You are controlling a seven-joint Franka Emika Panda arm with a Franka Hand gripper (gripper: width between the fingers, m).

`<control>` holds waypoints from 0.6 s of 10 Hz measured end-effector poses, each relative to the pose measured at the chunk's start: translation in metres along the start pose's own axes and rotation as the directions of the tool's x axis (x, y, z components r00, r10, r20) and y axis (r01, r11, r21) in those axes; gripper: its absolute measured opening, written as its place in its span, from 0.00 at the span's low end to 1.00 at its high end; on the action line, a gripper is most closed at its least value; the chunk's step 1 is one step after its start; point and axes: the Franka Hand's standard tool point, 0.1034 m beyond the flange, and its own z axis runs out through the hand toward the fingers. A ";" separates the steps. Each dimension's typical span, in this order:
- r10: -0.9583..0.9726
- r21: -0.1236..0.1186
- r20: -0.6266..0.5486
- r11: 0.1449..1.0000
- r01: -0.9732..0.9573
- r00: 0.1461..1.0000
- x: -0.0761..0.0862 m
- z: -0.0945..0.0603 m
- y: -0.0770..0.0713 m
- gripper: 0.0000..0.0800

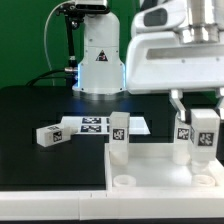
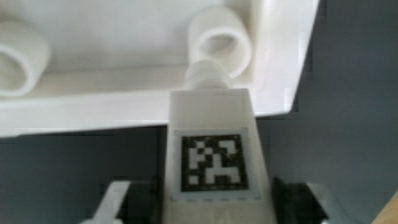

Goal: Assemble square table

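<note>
The white square tabletop lies at the front right of the exterior view, rim up. One tagged white leg stands upright at its back left corner and another stands further right. My gripper is shut on a third leg, held upright over the tabletop's right side. In the wrist view this leg sits between my fingers, its narrow tip right at a round corner socket of the tabletop. My gripper clamps the leg's thick end.
A loose tagged leg lies on the black table at the exterior view's left. The marker board lies flat behind the tabletop. The robot's white base stands at the back. Two open sockets show along the tabletop's front edge.
</note>
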 end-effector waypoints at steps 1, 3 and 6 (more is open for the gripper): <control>-0.003 0.001 0.001 1.000 0.003 1.000 -0.001 0.001 -0.002 0.36; -0.009 0.002 0.007 1.000 0.009 1.000 -0.005 0.003 -0.004 0.36; -0.009 -0.001 0.005 1.000 0.009 1.000 -0.005 0.006 -0.003 0.36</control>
